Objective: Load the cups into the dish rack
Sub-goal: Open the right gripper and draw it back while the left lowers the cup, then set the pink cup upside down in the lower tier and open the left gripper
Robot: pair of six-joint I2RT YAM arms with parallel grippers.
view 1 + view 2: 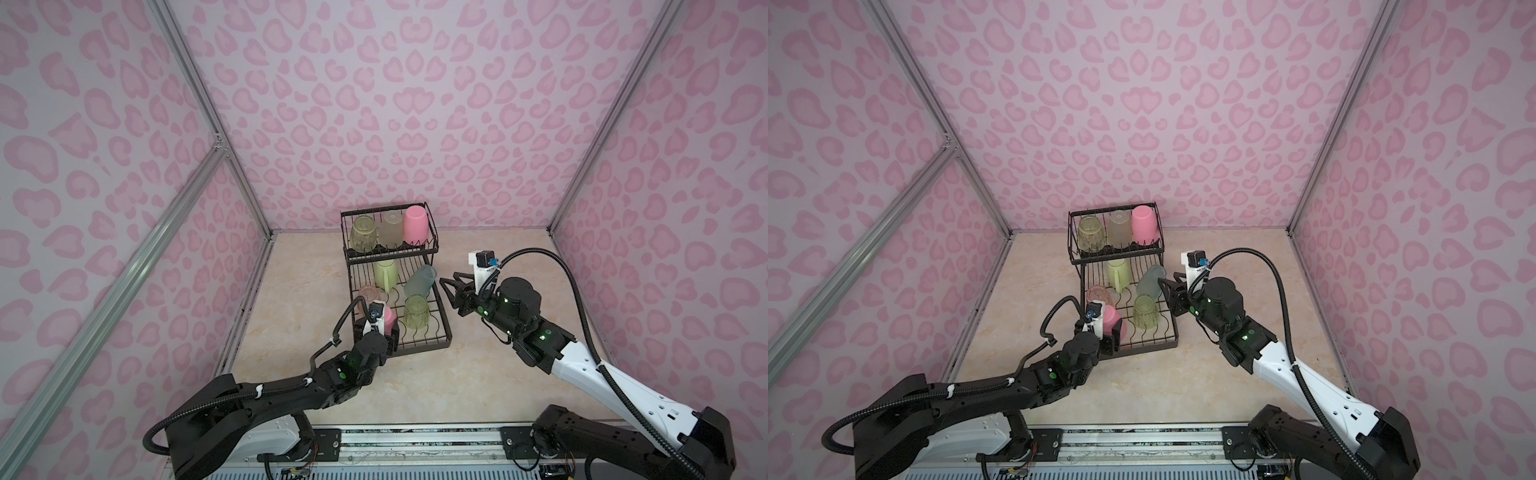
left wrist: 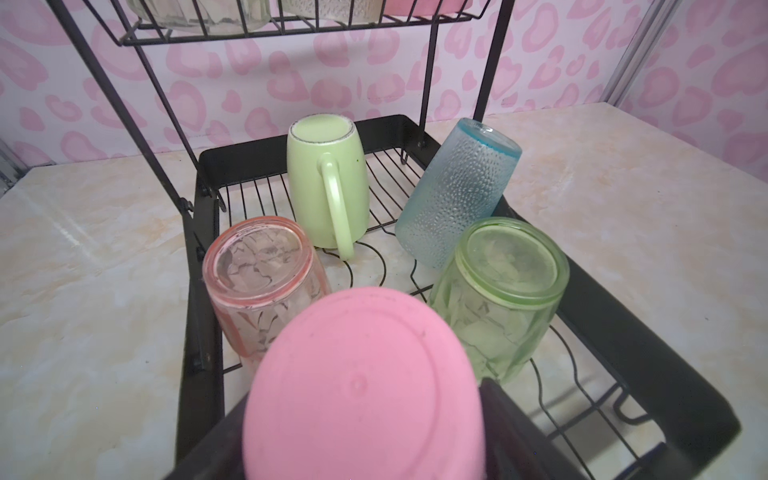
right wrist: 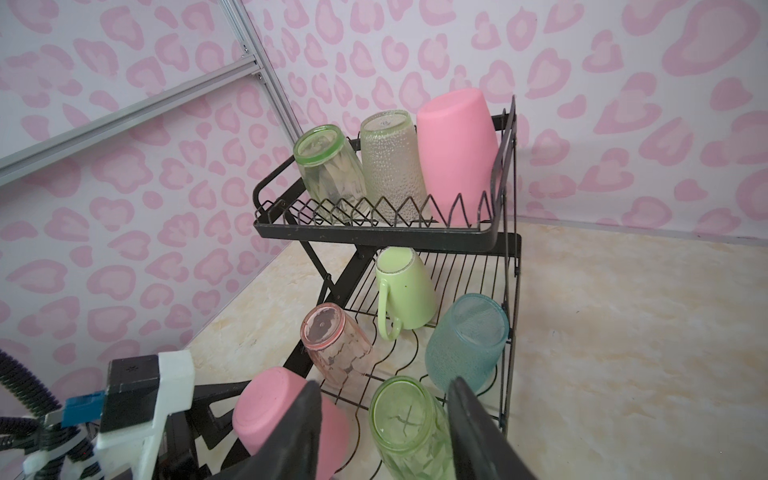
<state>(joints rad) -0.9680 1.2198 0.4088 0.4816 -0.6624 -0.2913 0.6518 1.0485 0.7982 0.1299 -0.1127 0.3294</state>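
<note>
Tabletop (image 1: 1204, 374): pink cup (image 1: 1112, 316) in left gripper (image 1: 1115, 332)

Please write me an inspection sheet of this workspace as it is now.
Surface: pale marble-look tabletop, no spills seen.
Job's things: dish rack; three cups in top basket, four in lower tray, all upside down; teal cup leans.
Clutter: nothing seen.
Grippers: left gripper shut on pink cup at the tray's near end; right gripper open, empty, beside the rack.
Cables: black hoses loop along both arms, none seen snagged.
Surroundings: pink heart-print walls, metal frame posts.
</note>
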